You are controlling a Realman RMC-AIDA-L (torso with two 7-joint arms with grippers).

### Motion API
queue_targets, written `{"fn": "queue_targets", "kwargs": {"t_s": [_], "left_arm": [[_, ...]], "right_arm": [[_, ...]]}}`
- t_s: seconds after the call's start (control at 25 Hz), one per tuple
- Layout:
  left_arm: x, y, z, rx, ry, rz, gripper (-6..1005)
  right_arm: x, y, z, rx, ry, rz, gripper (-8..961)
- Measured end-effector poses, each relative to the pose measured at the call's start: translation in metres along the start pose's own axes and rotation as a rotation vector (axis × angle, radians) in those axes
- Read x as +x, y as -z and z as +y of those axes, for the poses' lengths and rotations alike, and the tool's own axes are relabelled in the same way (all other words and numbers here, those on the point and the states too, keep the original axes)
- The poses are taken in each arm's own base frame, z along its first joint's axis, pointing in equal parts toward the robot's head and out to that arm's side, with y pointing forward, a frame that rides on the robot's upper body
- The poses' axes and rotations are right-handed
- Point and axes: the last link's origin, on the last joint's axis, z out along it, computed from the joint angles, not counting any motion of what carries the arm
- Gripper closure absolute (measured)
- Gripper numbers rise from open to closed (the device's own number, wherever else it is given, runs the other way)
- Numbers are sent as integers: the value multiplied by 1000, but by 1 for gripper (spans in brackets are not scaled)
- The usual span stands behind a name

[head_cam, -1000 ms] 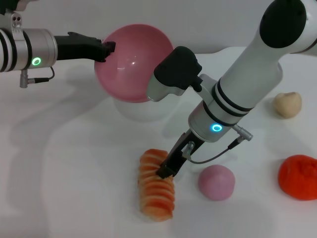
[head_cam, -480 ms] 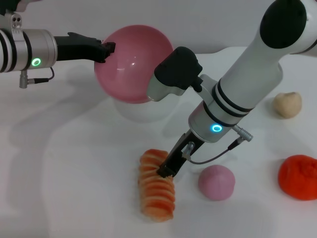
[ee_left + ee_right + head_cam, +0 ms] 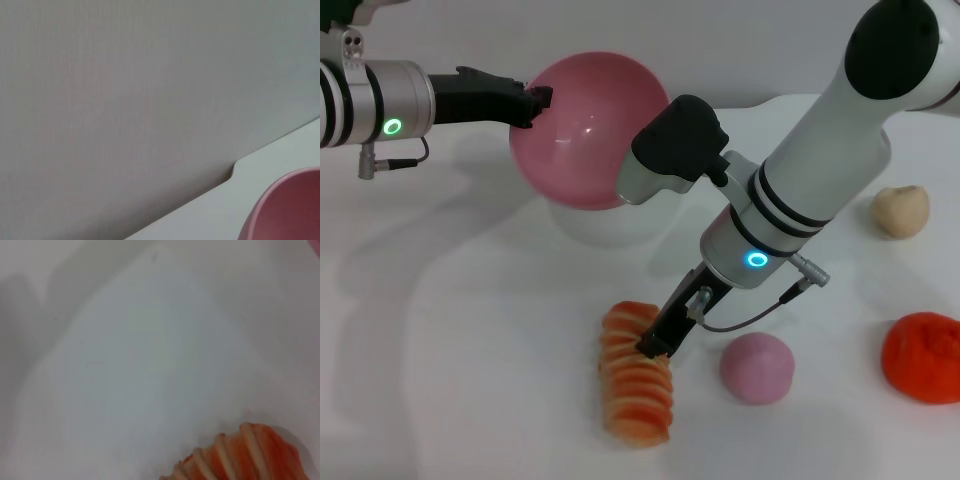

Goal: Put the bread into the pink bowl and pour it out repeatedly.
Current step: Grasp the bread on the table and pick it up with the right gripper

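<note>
Pink and glossy, the round plastic bowl hangs tipped on its side above the white surface, its hollow inside and its mouth turned toward us; our left gripper reaches in from the left and is clamped on its rim at the upper left. From the left wrist we see only a curved edge of the bowl against the pale surface and a grey wall. On the surface below and nearer to us lies the elongated ridged toy bread, striped orange-red and cream, lengthwise toward us and outside the bowl. Our right gripper comes down at a slant onto the loaf's right side, its dark tip touching the ridges; whether its fingers are closed on the loaf we cannot tell. The right wrist camera shows one striped end of the bread on the bare surface. Just right of the loaf sits a small solid pink ball, farther right an orange-red lumpy toy, and behind that a small beige lump.
</note>
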Motion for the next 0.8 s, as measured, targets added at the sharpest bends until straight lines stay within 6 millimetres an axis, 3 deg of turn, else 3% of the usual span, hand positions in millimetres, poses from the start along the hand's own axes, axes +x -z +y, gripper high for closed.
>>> {"fn": "queue_targets", "kwargs": {"t_s": [0.8], "left_arm": [[-2, 1, -3, 14, 9, 3, 952]], "right_arm": [[-9, 8, 4, 6, 23, -62, 927]]}}
